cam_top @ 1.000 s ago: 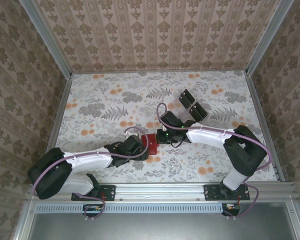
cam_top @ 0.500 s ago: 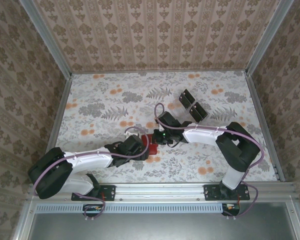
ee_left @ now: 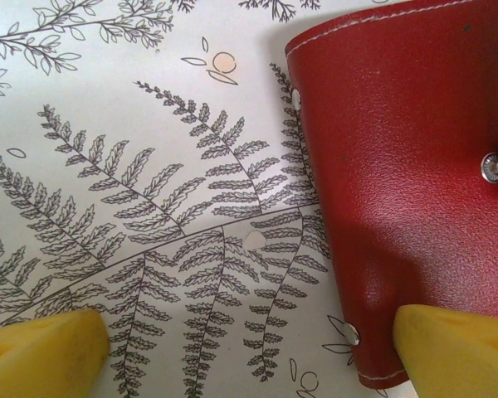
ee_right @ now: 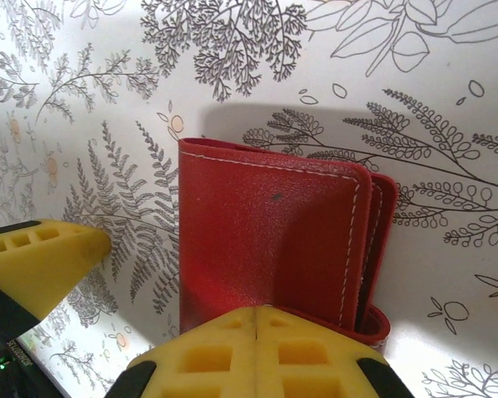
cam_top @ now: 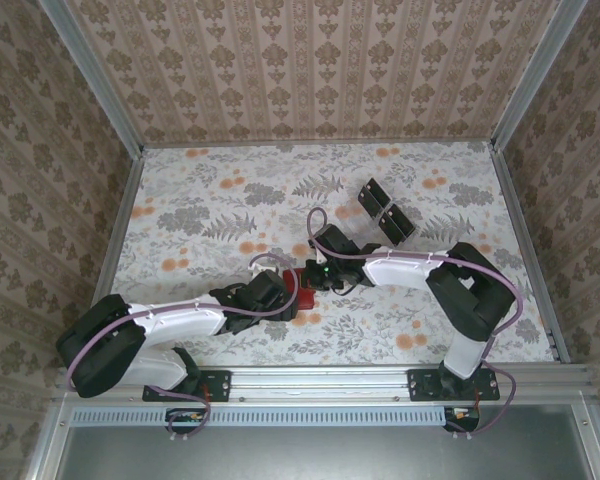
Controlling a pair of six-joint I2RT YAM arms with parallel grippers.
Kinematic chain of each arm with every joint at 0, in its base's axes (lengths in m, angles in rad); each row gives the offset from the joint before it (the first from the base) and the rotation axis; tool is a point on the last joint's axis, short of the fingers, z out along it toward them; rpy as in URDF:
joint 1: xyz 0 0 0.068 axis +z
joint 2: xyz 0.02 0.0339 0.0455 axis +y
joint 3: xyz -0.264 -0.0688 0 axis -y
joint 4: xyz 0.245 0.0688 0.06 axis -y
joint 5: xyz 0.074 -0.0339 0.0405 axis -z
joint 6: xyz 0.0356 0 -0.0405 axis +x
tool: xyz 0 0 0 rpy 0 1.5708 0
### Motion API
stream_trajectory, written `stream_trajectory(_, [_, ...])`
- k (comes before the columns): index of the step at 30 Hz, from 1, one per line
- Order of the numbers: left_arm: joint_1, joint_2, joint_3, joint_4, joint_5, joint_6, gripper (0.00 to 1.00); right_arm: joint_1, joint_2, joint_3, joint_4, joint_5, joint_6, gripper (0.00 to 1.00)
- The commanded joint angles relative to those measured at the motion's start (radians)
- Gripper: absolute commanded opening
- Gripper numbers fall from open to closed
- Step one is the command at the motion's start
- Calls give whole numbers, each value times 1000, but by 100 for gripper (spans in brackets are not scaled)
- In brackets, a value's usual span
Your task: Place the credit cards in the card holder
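Centre of the floral-printed tabletop (cam_top: 195, 205), a little toward the near edge: the small red leather-like card holder (cam_top: 303, 293) lies flat and folded shut, with both arms meeting over it. The left gripper (cam_top: 282, 297) comes in from the near left. In its wrist view the yellow pads are spread wide, one over bare cloth and the other (ee_left: 456, 348) at the holder's near corner, with nothing between them. The right gripper (cam_top: 317, 271) sits at the holder's far-right side. Its jaws are shut and empty, and one pad (ee_right: 257, 352) overlaps the stitched edge, though I can't tell whether it touches. The flat black-brown rectangular credit cards (cam_top: 385, 211) lie well apart, far and to the right, untouched. My reading is that the step in hand is getting the holder open and steadied before any card is fetched. To do it well, one gripper should pin the lower flap near the fold while the other slips a pad under the layered open edge and lifts. The silver snap stud (ee_left: 492, 167) suggests a tab that may need freeing first. The smooth leather could slide on the cloth, so press down before pulling.
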Motion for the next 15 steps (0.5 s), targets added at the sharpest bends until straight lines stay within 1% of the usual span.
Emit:
stream_trajectory(1, [10,56,-32,-20,21,-24,100,8,26,28,9,-19,10,0])
stream_trajectory(15, [9,57,-37,-15,23,-29,100,15,63,40,14,-25,13,0])
